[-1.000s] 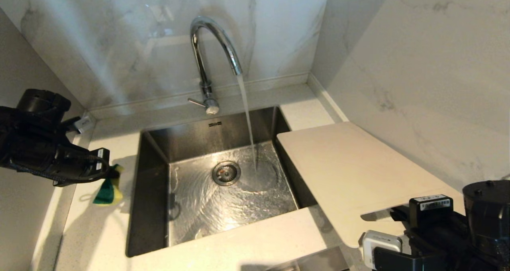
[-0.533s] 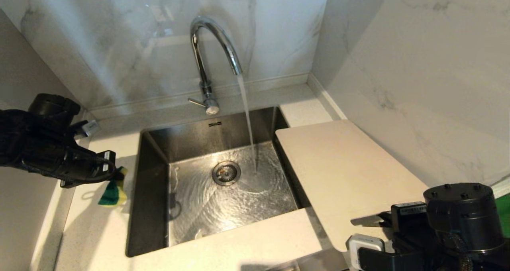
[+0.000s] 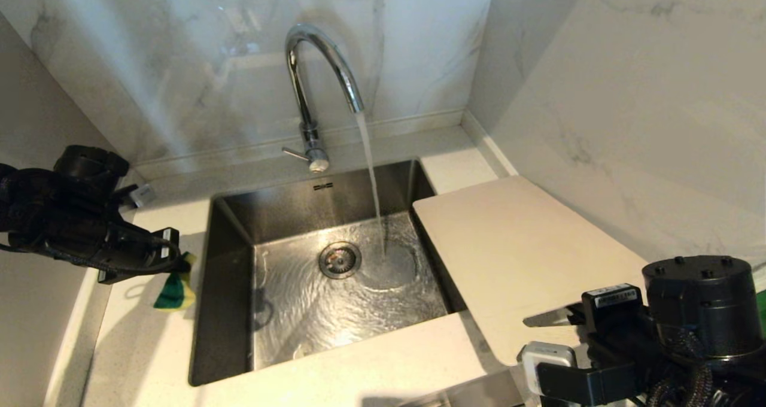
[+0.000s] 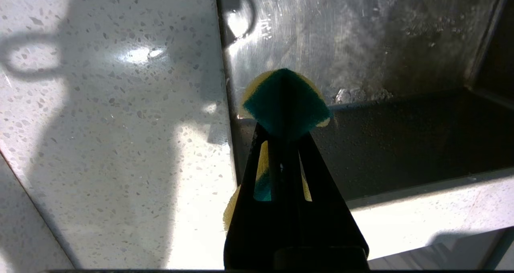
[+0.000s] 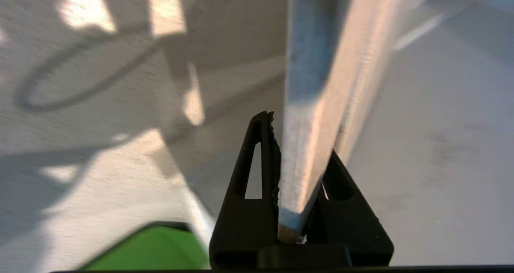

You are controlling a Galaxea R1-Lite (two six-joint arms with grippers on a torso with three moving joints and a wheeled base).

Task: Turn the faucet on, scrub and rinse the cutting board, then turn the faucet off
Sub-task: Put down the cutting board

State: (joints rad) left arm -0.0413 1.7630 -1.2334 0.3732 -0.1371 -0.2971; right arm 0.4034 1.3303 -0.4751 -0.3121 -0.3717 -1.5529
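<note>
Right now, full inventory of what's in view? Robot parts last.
faucet: 1, chrome, behind the sink, water running
sink: 1, steel, centre of the counter, wet floor
drain: 1, metal, sink floor
cutting board: 1, beige-white, right of the sink, one edge over the basin
sponge: 1, green and yellow, above the counter left of the sink
counter: 1, pale speckled, around the sink
left gripper: 1, black, shut on sponge
right gripper: 1, black, shut on cutting board edge
</note>
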